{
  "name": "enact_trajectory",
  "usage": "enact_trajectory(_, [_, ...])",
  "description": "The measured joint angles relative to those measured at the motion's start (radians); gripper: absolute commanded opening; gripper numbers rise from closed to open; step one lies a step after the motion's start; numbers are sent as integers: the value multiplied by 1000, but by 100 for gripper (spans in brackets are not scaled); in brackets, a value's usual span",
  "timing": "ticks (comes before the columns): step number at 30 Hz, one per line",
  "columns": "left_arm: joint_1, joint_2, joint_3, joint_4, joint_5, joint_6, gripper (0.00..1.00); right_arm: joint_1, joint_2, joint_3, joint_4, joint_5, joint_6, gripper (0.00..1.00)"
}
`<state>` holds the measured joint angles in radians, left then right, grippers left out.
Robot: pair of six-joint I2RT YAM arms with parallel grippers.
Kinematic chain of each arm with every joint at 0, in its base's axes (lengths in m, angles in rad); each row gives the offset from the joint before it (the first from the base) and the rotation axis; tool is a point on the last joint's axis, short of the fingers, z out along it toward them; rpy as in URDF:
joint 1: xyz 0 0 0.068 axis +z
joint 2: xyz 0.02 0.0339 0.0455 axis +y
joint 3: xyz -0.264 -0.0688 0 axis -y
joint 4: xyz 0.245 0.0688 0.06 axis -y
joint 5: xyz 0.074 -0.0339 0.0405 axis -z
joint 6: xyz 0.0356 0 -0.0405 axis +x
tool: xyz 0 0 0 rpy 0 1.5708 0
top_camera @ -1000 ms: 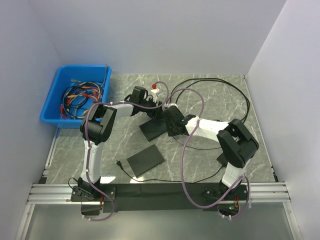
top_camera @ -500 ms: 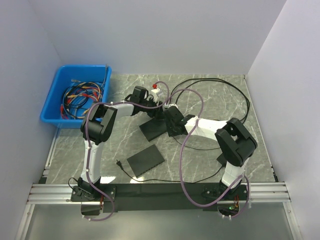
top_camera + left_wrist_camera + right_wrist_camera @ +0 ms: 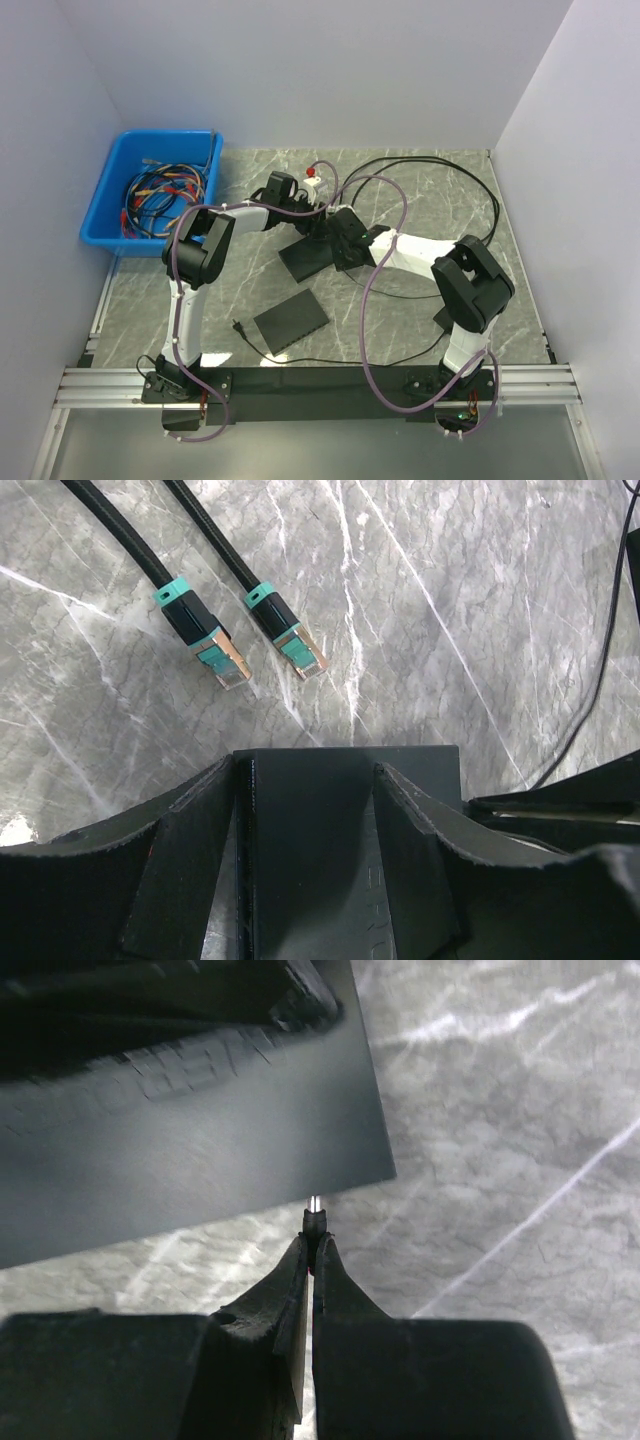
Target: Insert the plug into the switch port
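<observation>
The switch (image 3: 330, 880) is a flat black box, and my left gripper (image 3: 306, 765) is part open at it. In the top view it lies tilted at mid-table (image 3: 303, 260), with the left gripper (image 3: 312, 230) at its far end. My right gripper (image 3: 314, 1242) is shut on the plug (image 3: 314, 1222), a thin black barrel with a silver tip. That tip stands just at the near edge of the switch (image 3: 180, 1120), close to its right corner. No port shows on that edge.
Two network cables with teal boots (image 3: 210, 645) (image 3: 290, 640) lie on the marble just beyond the switch. A second black slab (image 3: 290, 320) lies nearer the bases. A blue bin of cables (image 3: 150, 190) stands at the back left. Black cable loops (image 3: 450, 170) cross the back right.
The right gripper with the plug has stayed in place. The left gripper has stayed part open and barely moved.
</observation>
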<state>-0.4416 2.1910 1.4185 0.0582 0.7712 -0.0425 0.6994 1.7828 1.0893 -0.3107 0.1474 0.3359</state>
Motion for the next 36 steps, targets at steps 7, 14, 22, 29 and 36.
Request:
enact_trajectory(7, [-1, 0, 5, -11, -1, 6, 63, -2, 8, 7, 6, -17, 3, 0])
enact_trajectory(14, [-2, 3, 12, -21, -1, 10, 63, -8, 13, 7, 9, -17, 3, 0])
enact_trajectory(22, [-13, 32, 60, -41, -2, 52, 60, -26, 16, 11, 8, -14, -20, 0])
enact_trajectory(29, [-14, 38, 75, -60, 0, 63, 55, -27, 27, 29, -5, -14, -71, 0])
enact_trajectory(36, [-21, 55, 116, -95, 5, 96, 51, -27, 39, 38, -3, -2, -116, 0])
